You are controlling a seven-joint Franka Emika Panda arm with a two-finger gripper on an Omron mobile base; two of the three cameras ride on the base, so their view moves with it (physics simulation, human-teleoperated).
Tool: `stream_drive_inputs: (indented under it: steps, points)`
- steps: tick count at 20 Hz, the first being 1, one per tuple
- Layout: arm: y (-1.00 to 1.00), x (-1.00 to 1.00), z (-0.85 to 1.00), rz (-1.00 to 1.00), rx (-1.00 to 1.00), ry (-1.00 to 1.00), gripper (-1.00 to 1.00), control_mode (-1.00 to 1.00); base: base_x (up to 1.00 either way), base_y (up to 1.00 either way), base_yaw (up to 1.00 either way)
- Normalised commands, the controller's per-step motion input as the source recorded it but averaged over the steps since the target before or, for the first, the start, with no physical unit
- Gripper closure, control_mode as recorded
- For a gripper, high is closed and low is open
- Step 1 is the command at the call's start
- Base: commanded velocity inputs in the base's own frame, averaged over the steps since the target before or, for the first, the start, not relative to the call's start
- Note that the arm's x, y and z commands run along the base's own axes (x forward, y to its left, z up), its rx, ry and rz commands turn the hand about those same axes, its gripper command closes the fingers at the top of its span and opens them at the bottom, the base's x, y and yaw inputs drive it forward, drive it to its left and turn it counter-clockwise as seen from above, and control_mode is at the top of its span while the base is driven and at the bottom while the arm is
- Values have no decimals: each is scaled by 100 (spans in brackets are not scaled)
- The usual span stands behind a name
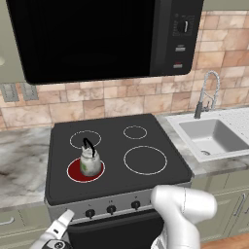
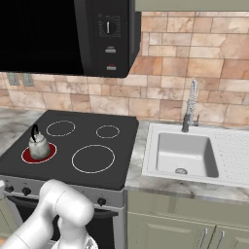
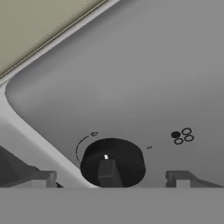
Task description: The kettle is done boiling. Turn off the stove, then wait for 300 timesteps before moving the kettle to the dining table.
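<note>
Gripper [image 3: 111,178] at a black stove knob [image 3: 112,162], fingers spread to either side of it.

In the hand view the two dark fingertips [image 3: 39,178] rise well apart, one on each side of the round knob, neither visibly touching it; the knob sits between them on the stove's [image 1: 160,175] grey front panel [image 3: 144,83], with a small white mark on its face and a thin arc printed around its upper left. A little cluster of burner-position rings [image 3: 182,135] lies just beyond the right fingertip. Beyond the panel, up on the black cooktop, the kettle [image 1: 90,161] stands upright on the red-glowing front-left burner [image 1: 74,172]. Farther off to the side of the stove are the sink [image 2: 187,154] and its faucet [image 2: 190,106], and a black microwave [image 1: 102,36] hangs above the cooktop.
</note>
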Motion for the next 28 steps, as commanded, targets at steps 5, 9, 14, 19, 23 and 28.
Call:
stream_drive_inputs:
  steps: [5, 9, 14, 19, 23, 28]
  points:
    - [0, 18, 0, 0, 0, -1, -100, -100, 0, 0, 0]
    - [0, 26, -3, 2, 0, 0, -100, -100, 0, 0, 0]
    - [0, 17, -5, 1, 0, 0, -100, -100, 0, 0, 0]
    - [0, 12, -11, 0, 0, 0, -100, -100, 0, 0, 0]
    - [0, 18, -12, 1, 0, 0, 100, -100, 0, 0, 0]
    - [0, 11, -6, 0, 0, 0, 100, -100, 0, 0, 0]
